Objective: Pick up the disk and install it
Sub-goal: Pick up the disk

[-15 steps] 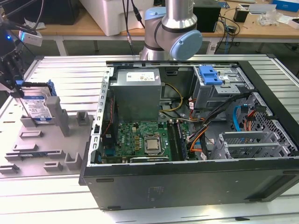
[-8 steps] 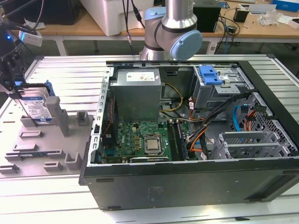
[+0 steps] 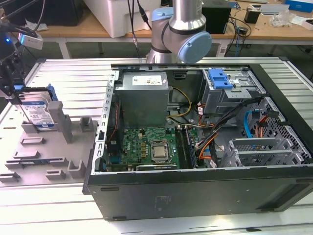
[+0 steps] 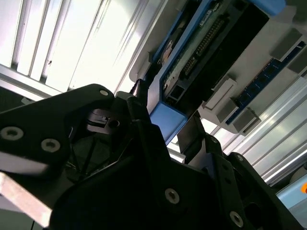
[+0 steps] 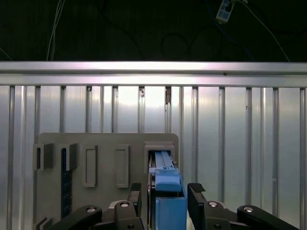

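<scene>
one disk (image 5: 166,165) between the hand's (image 5: 166,189) spread fingers (image 5: 136,192)

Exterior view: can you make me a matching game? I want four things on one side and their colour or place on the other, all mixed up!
Things:
1. disk
2. power supply box
3. motherboard
4. plastic tab

Colour or place:
A. green, lying flat inside the computer case
B. blue, on top of the silver drive cage
C. standing upright in the grey holder, outside the case
D. grey, inside the case, beside the green board

Pairs: 1-C, 2-D, 3-A, 4-B
</scene>
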`<state>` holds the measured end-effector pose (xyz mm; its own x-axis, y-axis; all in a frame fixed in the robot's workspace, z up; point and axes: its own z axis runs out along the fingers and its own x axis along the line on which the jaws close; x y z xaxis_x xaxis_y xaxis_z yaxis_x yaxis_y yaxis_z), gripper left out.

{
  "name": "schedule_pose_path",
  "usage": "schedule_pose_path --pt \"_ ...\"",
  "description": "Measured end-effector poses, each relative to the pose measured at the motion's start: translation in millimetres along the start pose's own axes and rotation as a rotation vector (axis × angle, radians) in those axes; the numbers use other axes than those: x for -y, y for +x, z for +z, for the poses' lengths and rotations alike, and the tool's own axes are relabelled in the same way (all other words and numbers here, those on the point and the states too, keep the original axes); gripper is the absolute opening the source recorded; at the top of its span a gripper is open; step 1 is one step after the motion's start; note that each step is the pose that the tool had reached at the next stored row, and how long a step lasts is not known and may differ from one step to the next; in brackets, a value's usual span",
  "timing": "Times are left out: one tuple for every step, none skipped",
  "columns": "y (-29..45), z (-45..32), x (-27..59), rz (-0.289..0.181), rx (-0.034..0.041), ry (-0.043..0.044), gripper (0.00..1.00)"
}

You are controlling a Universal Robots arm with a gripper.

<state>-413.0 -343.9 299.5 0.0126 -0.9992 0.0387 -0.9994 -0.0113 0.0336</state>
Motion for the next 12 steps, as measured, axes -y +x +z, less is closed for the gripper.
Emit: schedule_pose_path --pt "0.0 0.0 -0.1 0.000 0.0000 -0.0001 0.51" --pt "0.0 0.1 -0.1 0.000 -0.0001 -0.0001 0.51" --pt "0.0 0.1 -0.1 0.000 -0.0001 -0.0002 0.51" --pt "0.0 0.3 -0.1 0.000 -0.0001 -0.0002 0.51" --pt "0.0 0.4 -0.1 0.000 0.0000 -0.0001 0.51" --pt "0.0 0.6 -0.1 0.000 0.0000 -0.0001 0.51" --pt "0.0 0.8 -0.1 0.000 -0.0001 -0.0001 0.51" --pt "0.0 1.1 0.0 0.000 0.0000 -0.0001 0.51" --pt "-0.1 1.5 0.0 0.000 0.0000 0.0000 0.51" --pt "-0.1 1.7 0.0 0.000 0.0000 -0.0001 0.51" --pt "-0.1 1.8 0.0 0.000 0.0000 -0.0001 0.51" --pt "-0.1 2.0 0.0 0.000 -0.0001 -0.0001 0.49"
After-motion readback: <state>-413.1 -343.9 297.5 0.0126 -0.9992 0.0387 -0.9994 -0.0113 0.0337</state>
